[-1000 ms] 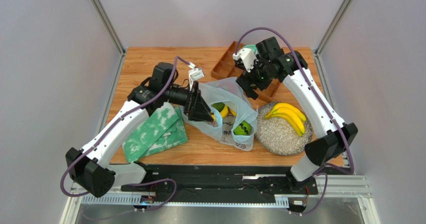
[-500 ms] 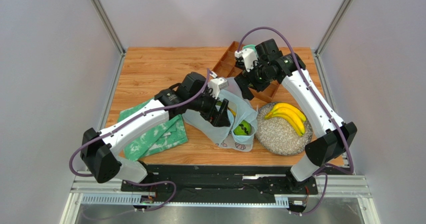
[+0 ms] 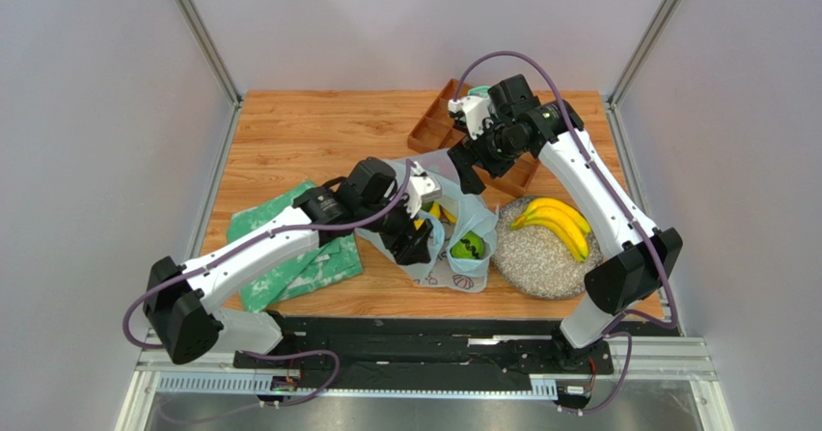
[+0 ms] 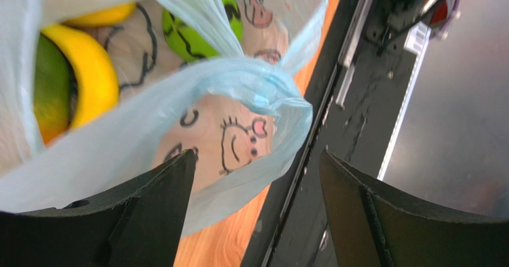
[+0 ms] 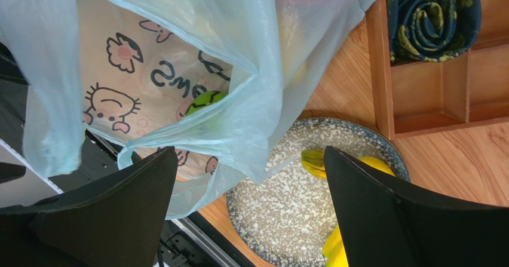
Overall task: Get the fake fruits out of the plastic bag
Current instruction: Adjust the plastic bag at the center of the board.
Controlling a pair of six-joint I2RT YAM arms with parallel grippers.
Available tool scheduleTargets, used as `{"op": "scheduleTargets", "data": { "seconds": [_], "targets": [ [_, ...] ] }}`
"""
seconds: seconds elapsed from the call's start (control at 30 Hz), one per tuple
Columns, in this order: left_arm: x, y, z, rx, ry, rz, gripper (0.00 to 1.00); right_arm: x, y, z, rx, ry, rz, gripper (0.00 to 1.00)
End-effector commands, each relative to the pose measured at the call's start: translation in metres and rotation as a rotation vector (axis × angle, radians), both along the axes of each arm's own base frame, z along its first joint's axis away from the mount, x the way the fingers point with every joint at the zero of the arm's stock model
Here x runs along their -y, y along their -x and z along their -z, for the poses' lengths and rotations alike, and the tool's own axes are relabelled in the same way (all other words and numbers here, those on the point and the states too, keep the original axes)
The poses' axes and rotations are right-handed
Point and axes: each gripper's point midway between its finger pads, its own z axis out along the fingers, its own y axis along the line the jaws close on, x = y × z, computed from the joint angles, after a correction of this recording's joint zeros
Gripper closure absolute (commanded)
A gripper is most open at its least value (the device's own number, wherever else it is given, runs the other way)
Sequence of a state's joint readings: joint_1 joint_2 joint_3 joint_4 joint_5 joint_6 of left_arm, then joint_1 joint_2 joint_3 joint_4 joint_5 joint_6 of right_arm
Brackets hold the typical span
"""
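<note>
Left side first: the white-and-black left arm [image 3: 253,250] runs low from its base at the near left corner and reaches across toward the middle, wrist bent so the left gripper [image 3: 415,245] tips downward. Its black fingers [image 4: 158,210] are spread wide. The white-and-black right arm [image 3: 600,192] arches up and back to the left, with the right gripper [image 3: 463,169] aimed down and its fingers [image 5: 116,219] just as wide apart.

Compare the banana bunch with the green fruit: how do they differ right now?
The banana bunch is yellow, long and curved; the green fruit is green and roundish. The banana bunch lies out on the speckled plate, in full view; the green fruit sits inside the plastic bag, with only part of it showing. Both look glossy and plastic.
</note>
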State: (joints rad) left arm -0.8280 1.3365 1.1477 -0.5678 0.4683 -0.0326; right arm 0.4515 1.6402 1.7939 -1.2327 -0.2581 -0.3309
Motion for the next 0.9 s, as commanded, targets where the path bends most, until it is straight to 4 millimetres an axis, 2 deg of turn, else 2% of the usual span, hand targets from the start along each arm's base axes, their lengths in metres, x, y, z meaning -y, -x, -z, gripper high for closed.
{"op": "scheduleTargets", "data": {
  "seconds": [0.0,0.1,0.13,0.17,0.2,0.37,0.43,0.47,0.57,0.63,0.67,0.73,0.87],
  "targets": [
    [-0.021,0.023,0.017,0.04,-0.023,0.105,0.19,-0.014,0.018,-0.012,0.005,-0.073,-0.061,0.02],
    [-0.029,0.023,0.031,0.069,-0.051,0.11,0.37,-0.014,0.028,-0.004,-0.007,-0.056,-0.103,0.02],
    [-0.031,0.025,0.032,0.077,-0.055,0.126,0.49,-0.015,0.03,-0.002,-0.01,-0.055,-0.111,0.03],
    [-0.032,0.028,0.032,0.082,-0.057,0.153,0.94,-0.016,0.03,-0.001,-0.004,-0.058,-0.123,0.03],
    [-0.037,0.025,0.033,0.112,-0.082,0.148,1.0,-0.021,0.033,0.001,-0.017,-0.079,-0.144,0.04],
    [-0.082,0.043,0.024,0.132,-0.116,0.149,1.0,-0.056,0.05,0.002,-0.031,-0.112,-0.321,0.13],
    [-0.099,0.037,0.012,0.208,-0.118,0.115,1.0,-0.064,0.051,0.01,-0.003,-0.063,-0.419,0.21],
    [-0.108,0.027,0.007,0.215,-0.122,0.064,1.0,-0.068,0.06,0.013,-0.006,-0.034,-0.48,0.24],
    [-0.123,0.022,0.0,0.183,-0.116,0.021,1.0,-0.066,0.056,0.026,0.073,0.089,-0.624,0.27],
    [-0.122,0.035,-0.001,0.169,-0.082,0.083,1.0,-0.062,0.051,0.035,0.133,0.151,-0.717,0.27],
    [-0.121,0.04,0.0,0.169,-0.061,0.113,1.0,-0.067,0.046,0.037,0.176,0.163,-0.757,0.27],
    [-0.122,0.04,-0.003,0.182,-0.053,0.107,1.0,-0.069,0.042,0.045,0.217,0.202,-0.819,0.27],
    [-0.128,0.033,0.0,0.206,-0.071,0.094,1.0,-0.071,0.031,0.081,0.244,0.296,-0.958,0.33]
  ]
}}
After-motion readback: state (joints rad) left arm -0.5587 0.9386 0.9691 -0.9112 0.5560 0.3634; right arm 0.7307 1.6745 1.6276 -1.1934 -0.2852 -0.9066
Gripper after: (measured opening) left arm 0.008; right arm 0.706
